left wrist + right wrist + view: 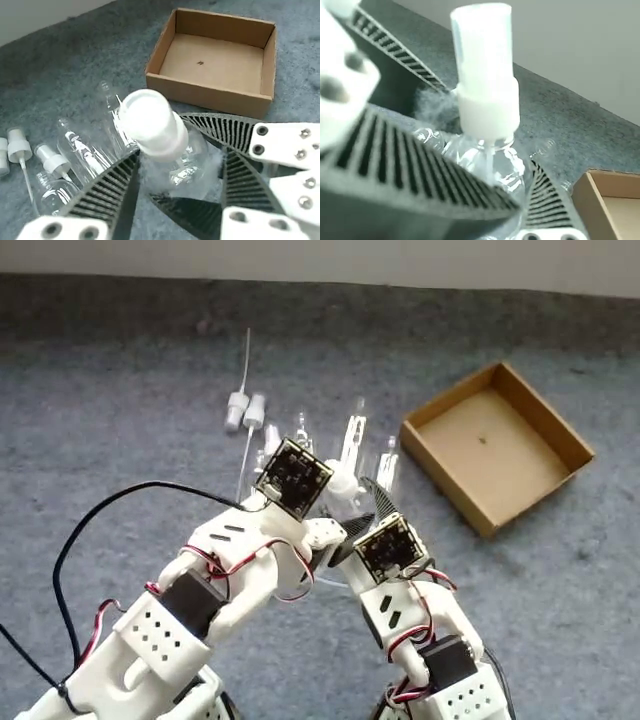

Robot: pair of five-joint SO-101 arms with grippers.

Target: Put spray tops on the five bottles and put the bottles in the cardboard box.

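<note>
A clear bottle [487,167] wearing a white spray top [485,75] stands upright between both arms, just left of the cardboard box [560,435]. My right gripper [485,195] is shut on the bottle's body, with black ribbed fingers [410,170] on either side. Coming from the left, my left gripper [160,135] is open around the spray top [150,120] at its collar, and one of its fingers [107,192] touches the neck. The box [210,95] is empty. Several bare bottles [353,435] lie on the carpet behind the grippers.
Two loose spray tops [245,410] with long dip tubes lie at the back left, also seen as spray tops [50,160] beside lying bottles [80,150]. Grey carpet [120,420] is open to the left and in front of the box. Cables trail from the left arm.
</note>
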